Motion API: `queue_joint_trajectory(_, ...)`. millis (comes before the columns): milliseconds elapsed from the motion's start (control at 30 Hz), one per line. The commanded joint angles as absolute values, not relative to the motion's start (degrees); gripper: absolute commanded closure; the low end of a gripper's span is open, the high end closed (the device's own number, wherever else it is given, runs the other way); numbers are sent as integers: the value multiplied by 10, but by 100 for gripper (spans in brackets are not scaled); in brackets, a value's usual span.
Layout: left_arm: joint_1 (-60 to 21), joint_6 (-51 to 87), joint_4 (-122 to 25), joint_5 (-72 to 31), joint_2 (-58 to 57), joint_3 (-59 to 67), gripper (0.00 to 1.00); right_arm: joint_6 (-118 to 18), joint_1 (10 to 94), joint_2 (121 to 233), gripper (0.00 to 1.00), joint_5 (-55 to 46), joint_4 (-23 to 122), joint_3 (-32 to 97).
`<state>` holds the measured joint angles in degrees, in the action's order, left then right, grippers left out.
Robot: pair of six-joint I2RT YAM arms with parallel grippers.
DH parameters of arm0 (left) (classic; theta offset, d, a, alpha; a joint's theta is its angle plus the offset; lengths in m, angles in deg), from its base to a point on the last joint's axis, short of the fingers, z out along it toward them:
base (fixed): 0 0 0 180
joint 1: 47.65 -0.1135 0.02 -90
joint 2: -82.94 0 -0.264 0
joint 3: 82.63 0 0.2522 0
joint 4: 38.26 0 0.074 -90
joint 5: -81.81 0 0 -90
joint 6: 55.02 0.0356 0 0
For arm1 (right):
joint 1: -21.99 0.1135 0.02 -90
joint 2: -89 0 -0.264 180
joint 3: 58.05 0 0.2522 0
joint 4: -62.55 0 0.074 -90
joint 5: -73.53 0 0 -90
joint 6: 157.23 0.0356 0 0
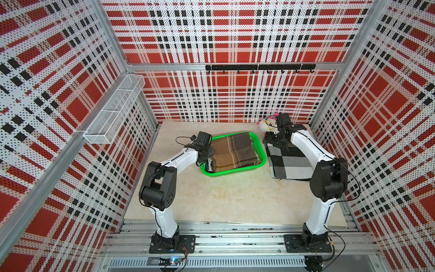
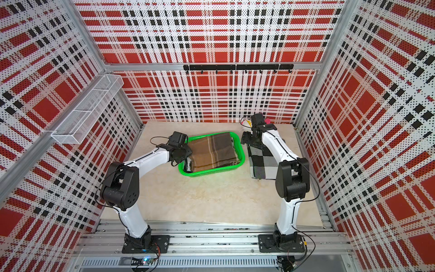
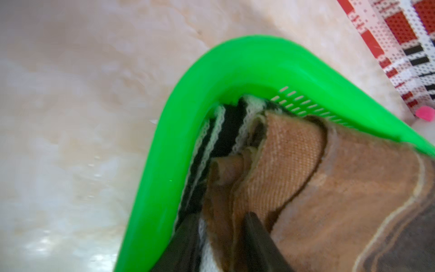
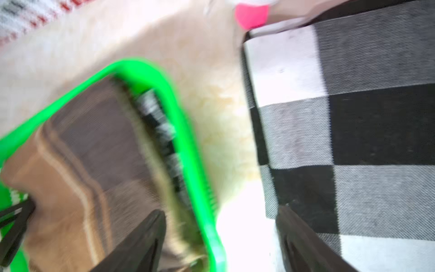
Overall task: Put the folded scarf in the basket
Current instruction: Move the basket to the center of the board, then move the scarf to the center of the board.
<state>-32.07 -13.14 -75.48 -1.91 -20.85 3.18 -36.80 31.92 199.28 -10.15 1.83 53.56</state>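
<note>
brown plaid wool, folded flat: the scarf (image 1: 233, 150) (image 2: 211, 150) lies inside the basket (image 1: 235, 174) (image 2: 211, 173) and fills most of it. its far edge rides up on the basket's far rim. under it, along the basket's sides, a black-and-white striped cloth (image 3: 226, 127) peeks out.

the left gripper (image 3: 223, 237) sits at the basket's left side, by its far corner. its two dark fingers (image 3: 259, 242) are drawn in on a fold of the scarf's (image 3: 329, 188) edge, with brown fabric and a bit of the striped cloth between them. the green rim (image 3: 211, 70) curves round just outside that corner.

the right gripper (image 4: 221, 235) hangs just right of the basket with its fingers (image 4: 141, 240) spread wide and nothing held between them, above the rim (image 4: 183, 117), bare table and the edge of a checked cloth. that view is blurred, so i cannot tell whether a finger touches the scarf (image 4: 94, 141).

the basket stands on the pale marbled table (image 1: 223, 200), towards the back, between the two arms. just beside it on the right, with a strip of table between, lies a folded black, white and grey checked cloth (image 1: 289, 164) (image 2: 263, 164) (image 4: 353, 117). the right arm partly hides it. behind that cloth, by the back wall, is a white and pink soft toy (image 1: 267, 126).

a white wire rack (image 1: 113, 110) hangs on the left wall and a black hook rail (image 1: 259, 67) on the back wall.
</note>
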Motion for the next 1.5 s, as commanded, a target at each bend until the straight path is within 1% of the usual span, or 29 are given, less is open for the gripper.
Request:
queue_joint_trajectory(0,-389,-88,-788,1,-182,6,62,-307,283,1982,21,-101,50,510)
queue_joint_trajectory(167,-467,-57,-795,-6,-175,5,64,-261,251,2020,24,-95,85,511)
queue_joint_trajectory(333,-514,-32,-799,-12,-179,38,63,-241,250,2114,27,-85,81,604)
queue_joint_trajectory(433,-522,-22,-802,-14,-179,63,61,-239,252,2181,29,-63,79,672)
queue_joint_trajectory(567,-512,-27,-807,-14,-162,82,57,-271,279,2275,30,-49,2,796)
queue_joint_trajectory(633,-497,-35,-819,4,-145,89,53,-286,295,2288,30,-44,-15,803)
queue_joint_trajectory(733,-468,-52,-828,26,-109,91,45,-302,318,2270,30,-36,-3,740)
queue_joint_trajectory(767,-457,-58,-833,31,-98,92,44,-306,326,2258,30,-30,8,707)
queue_joint_trajectory(967,-379,-80,-845,43,-47,101,43,-351,381,2187,31,-29,25,567)
queue_joint_trajectory(1000,-366,-82,-848,44,-42,104,43,-374,393,2172,31,-31,27,546)
queue_joint_trajectory(1167,-282,-98,-852,41,-11,105,43,-410,483,2076,31,-63,17,439)
queue_joint_trajectory(1233,-252,-102,-851,39,1,101,44,-405,507,2033,30,-80,15,416)
queue_joint_trajectory(1333,-212,-107,-851,31,7,92,44,-387,510,1996,29,-79,17,420)
queue_joint_trajectory(1467,-201,-116,-848,34,5,65,46,-375,503,2022,29,-89,19,483)
